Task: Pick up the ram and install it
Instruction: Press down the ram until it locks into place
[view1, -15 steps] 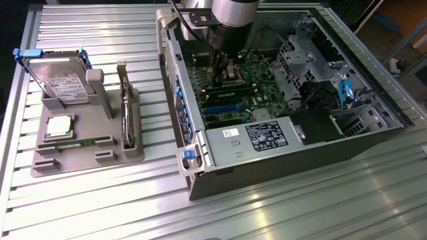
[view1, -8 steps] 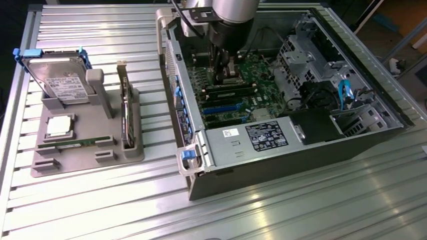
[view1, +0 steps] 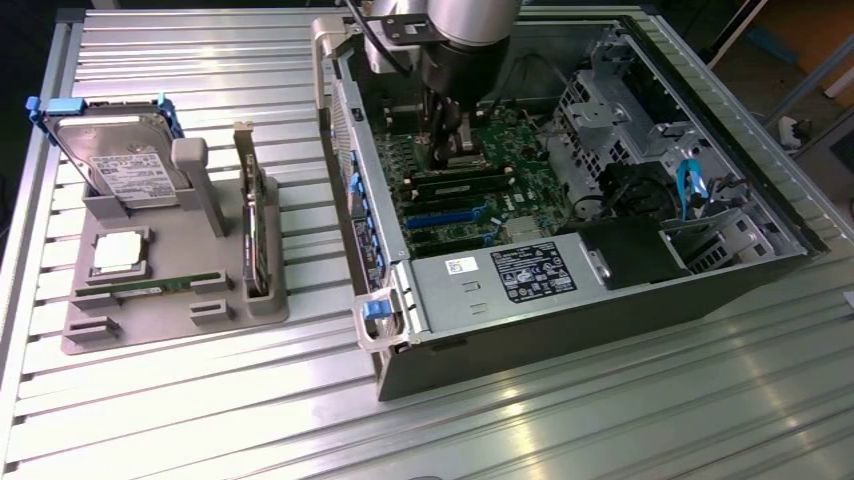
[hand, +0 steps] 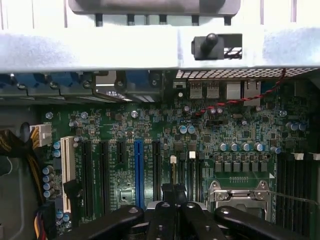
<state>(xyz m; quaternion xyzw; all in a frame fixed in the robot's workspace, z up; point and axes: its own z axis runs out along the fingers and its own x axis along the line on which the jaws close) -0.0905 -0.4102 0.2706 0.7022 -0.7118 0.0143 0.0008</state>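
The ram (view1: 154, 285) is a thin green stick lying flat in the front slot of the grey holder (view1: 200, 210), at the exterior view's left. My gripper (view1: 451, 158) is far from it, down inside the open computer case (view1: 574, 330), just above the motherboard (view1: 501, 135) near the long black memory slots (view1: 461, 183). In the wrist view my gripper (hand: 175, 197) is shut, its dark fingers pressed together with nothing showing between them. The motherboard (hand: 150, 130) lies beyond them, with the memory slots (hand: 295, 190) off to one side.
The holder also carries a silver hard drive (view1: 127, 165), a square chip (view1: 118, 250) and an upright card (view1: 254, 225). Inside the case, a power supply (view1: 514, 275), drive cage (view1: 614, 110) and cables (view1: 687, 185) crowd the board. Ribbed metal table (view1: 534, 420) surrounds everything.
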